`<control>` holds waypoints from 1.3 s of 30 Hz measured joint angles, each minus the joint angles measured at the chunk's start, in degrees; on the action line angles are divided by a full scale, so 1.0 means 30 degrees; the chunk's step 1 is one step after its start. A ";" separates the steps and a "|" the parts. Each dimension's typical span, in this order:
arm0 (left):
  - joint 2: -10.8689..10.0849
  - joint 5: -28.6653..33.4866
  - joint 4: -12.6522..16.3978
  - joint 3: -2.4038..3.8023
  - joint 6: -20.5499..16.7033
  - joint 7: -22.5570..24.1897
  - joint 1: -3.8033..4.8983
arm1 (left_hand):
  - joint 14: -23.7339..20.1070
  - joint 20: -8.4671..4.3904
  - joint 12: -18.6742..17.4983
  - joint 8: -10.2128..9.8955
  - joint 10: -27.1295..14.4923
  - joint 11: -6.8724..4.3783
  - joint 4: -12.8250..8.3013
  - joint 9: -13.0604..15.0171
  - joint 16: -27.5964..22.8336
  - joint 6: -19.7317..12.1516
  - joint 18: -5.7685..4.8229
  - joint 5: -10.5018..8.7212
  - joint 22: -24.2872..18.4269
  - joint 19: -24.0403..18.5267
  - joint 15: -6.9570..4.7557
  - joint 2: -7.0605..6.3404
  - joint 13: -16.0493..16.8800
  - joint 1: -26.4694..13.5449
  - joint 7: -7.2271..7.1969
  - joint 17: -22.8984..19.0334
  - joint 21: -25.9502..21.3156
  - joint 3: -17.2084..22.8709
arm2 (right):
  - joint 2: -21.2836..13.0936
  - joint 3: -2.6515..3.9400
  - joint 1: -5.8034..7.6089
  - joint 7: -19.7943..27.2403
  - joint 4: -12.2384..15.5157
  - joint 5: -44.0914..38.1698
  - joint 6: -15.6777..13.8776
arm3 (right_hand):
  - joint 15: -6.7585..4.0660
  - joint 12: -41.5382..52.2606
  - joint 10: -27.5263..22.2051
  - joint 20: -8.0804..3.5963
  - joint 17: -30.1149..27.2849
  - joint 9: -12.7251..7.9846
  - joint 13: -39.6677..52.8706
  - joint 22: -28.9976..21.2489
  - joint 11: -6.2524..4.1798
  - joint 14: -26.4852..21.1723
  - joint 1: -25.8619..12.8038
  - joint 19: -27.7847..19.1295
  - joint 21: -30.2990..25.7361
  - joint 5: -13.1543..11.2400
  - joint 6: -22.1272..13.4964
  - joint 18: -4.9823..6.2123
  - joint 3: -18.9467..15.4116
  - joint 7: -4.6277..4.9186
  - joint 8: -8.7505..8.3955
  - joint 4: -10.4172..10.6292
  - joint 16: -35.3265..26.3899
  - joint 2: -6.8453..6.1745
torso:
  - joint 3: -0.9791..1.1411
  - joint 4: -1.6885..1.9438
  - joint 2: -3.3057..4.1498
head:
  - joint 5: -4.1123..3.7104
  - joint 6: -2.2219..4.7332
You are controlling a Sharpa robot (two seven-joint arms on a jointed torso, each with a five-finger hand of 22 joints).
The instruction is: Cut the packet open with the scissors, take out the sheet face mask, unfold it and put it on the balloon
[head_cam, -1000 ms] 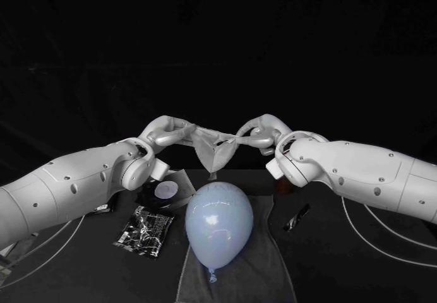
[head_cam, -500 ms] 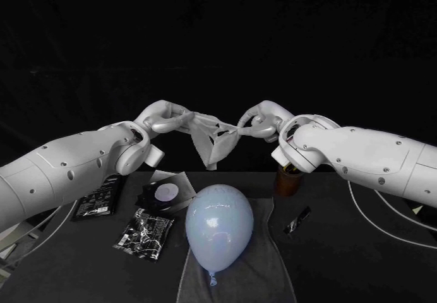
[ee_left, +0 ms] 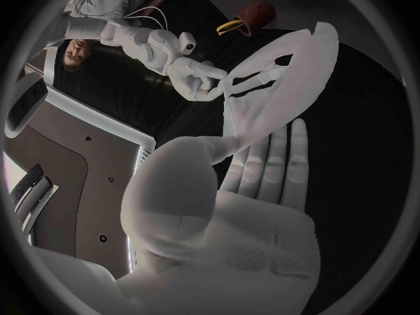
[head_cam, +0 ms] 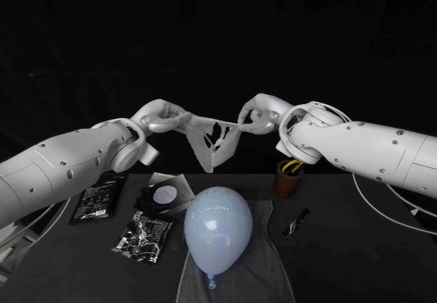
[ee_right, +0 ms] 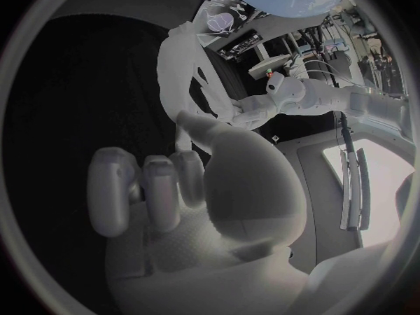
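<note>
Head view: my left hand (head_cam: 167,118) and right hand (head_cam: 261,115) each pinch an upper corner of the sheet face mask (head_cam: 214,140) — it hangs spread between them. The balloon (head_cam: 218,219) lies below on the near side, lengthwise — midway between both hands.

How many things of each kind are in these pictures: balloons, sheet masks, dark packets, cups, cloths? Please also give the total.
balloon: 1
sheet mask: 1
dark packets: 2
brown cup: 1
grey cloth: 1
Total: 6
</note>
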 measured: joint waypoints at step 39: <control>-0.0755 -0.2270 0.0885 0.0023 0.0692 0.0010 0.1026 | 0.0000 0.0065 0.0000 0.0000 0.0000 0.0000 0.0113 0.0010 0.0000 0.0000 -0.0001 0.0008 0.0000 -0.0066 0.0000 -0.0075 0.0001 0.0075 0.0000 0.0001 0.0000 -0.0002 | 0.0582 -0.0241 0.0408 -0.0743 -0.0599 -0.6187 -0.1583 | -0.0049 0.0144 0.0038 -0.0053 -0.0001 -0.0001 0.0004 -0.0003 -0.0103 0.0049 -0.0326 -0.0010 0.0573 -0.0050 0.0251 0.0003 -0.0008 -0.0116 -0.0043 -0.0002 -0.0001 -0.0120 | 0.0024 0.0015 0.0002 | -0.0222 0.0145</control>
